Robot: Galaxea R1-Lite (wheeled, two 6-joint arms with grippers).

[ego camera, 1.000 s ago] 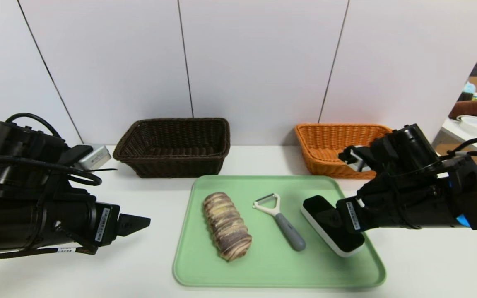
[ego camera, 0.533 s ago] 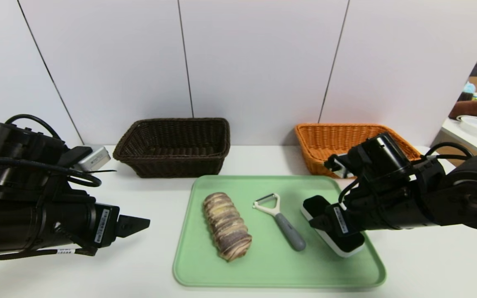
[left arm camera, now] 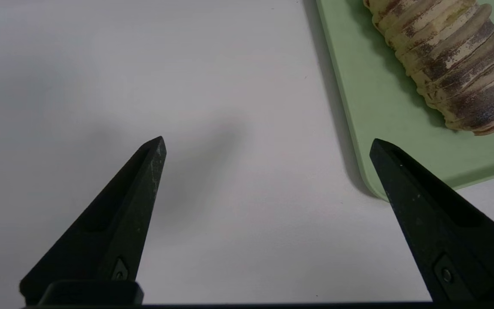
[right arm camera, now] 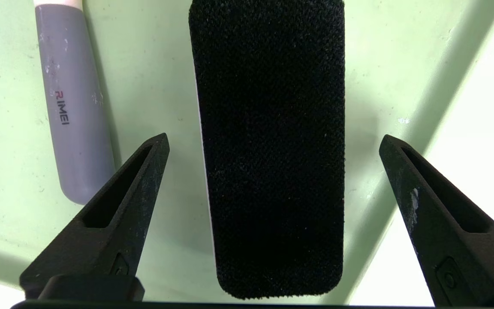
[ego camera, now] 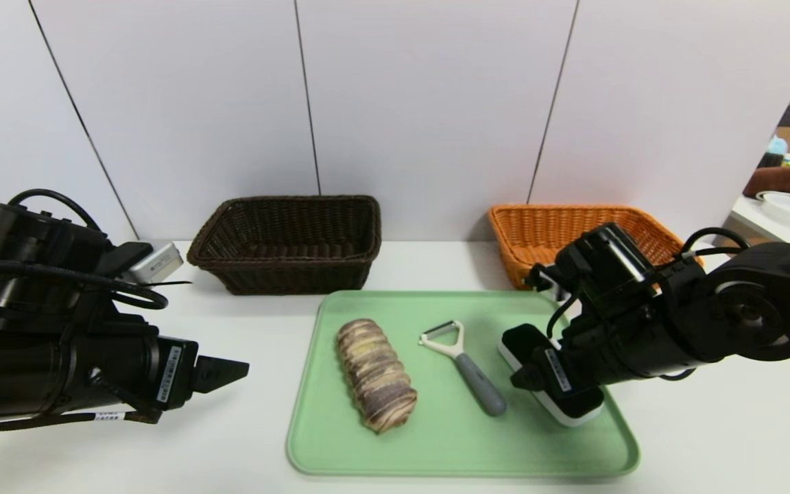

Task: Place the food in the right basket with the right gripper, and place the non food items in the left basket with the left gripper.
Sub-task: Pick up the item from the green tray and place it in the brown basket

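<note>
Lab-like workspace, white partition panels (ego camera: 429, 103), cluttered side table (ego camera: 789, 219)

A green tray (ego camera: 436, 453) lies on a white table (ego camera: 230, 453) before white panels (ego camera: 429, 103).

Tray (ego camera: 463, 449) observed plain pale green; roll (ego camera: 376, 376) banded crosswise in tan, brown and purplish marbling, with a yellowish patch. Peeler (ego camera: 474, 374) noted with white head and grey handle, the latter bearing red and dark lettering; brush (right arm camera: 272, 150) presents a black pad over a white case. Left-hand basket (ego camera: 292, 274) recorded as dark brown woven wicker, right-hand basket (ego camera: 518, 264) as orange woven wicker, table surface (ego camera: 230, 453) as white.
</note>
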